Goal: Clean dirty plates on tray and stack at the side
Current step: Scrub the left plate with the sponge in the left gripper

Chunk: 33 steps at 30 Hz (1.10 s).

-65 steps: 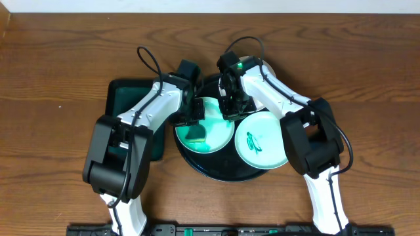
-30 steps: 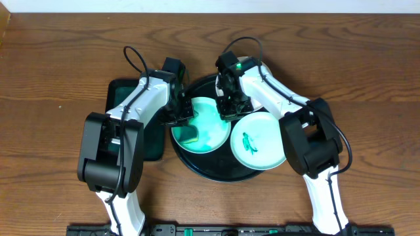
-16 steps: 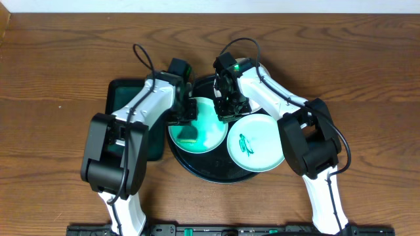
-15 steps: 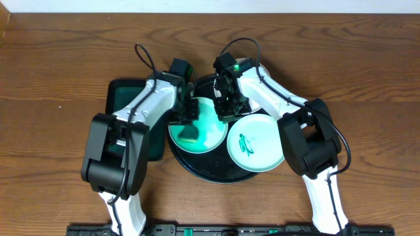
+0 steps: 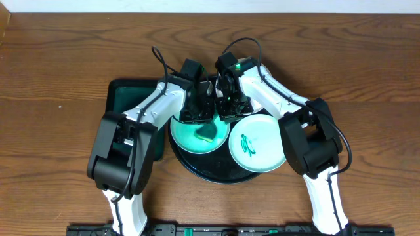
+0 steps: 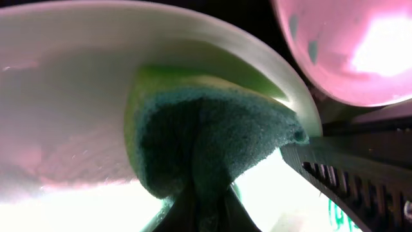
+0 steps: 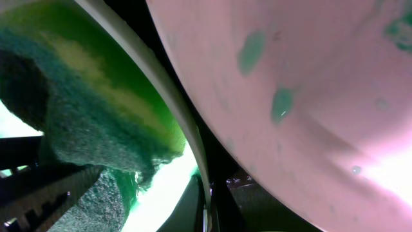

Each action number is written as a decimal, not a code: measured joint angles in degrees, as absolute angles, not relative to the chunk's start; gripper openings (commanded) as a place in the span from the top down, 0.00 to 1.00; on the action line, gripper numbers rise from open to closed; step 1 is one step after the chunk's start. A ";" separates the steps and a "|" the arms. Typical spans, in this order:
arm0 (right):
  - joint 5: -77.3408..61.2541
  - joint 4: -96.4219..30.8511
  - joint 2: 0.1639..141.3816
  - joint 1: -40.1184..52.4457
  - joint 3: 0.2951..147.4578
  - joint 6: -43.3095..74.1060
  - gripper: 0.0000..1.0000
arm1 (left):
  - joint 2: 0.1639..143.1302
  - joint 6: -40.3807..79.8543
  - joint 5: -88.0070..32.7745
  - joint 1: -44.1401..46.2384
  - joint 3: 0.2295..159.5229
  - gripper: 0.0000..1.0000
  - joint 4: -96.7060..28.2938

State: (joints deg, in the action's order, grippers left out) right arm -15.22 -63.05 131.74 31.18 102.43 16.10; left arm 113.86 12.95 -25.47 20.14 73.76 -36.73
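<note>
The large round black tray (image 5: 197, 167) holds two plates I can see. The left plate (image 5: 184, 134) looks green-tinted. My left gripper (image 5: 202, 123) is shut on a green sponge (image 5: 207, 135) and presses it onto this plate; the sponge fills the left wrist view (image 6: 206, 142). My right gripper (image 5: 226, 111) is shut on the left plate's far right rim (image 7: 177, 113). The right plate (image 5: 256, 141) carries a green scribble. A plate with green spots (image 7: 290, 84) lies beside the held rim. A third plate is hidden under the arms.
A rectangular black tray with a green inside (image 5: 128, 108) lies left of the round tray, partly under my left arm. Bare wooden table (image 5: 59, 78) surrounds both trays. Both arms crowd the back of the round tray.
My left gripper has moved the sponge a little to the right on the plate, close to my right gripper. The right gripper has stayed on the rim.
</note>
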 measured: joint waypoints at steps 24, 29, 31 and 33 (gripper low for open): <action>-17.02 -61.69 131.85 31.94 102.43 16.08 0.99 | 113.03 26.81 0.12 18.35 77.62 0.93 -54.59; -17.04 -61.76 131.85 31.94 102.43 16.08 0.99 | 111.46 26.83 3.88 19.18 79.72 0.93 -58.59; -17.04 -61.76 131.85 31.94 102.43 16.08 0.99 | 109.54 26.81 5.21 19.07 79.92 0.93 -59.66; -17.06 -61.76 131.85 31.94 102.43 16.08 0.99 | 107.07 26.79 6.22 18.87 80.01 0.93 -60.45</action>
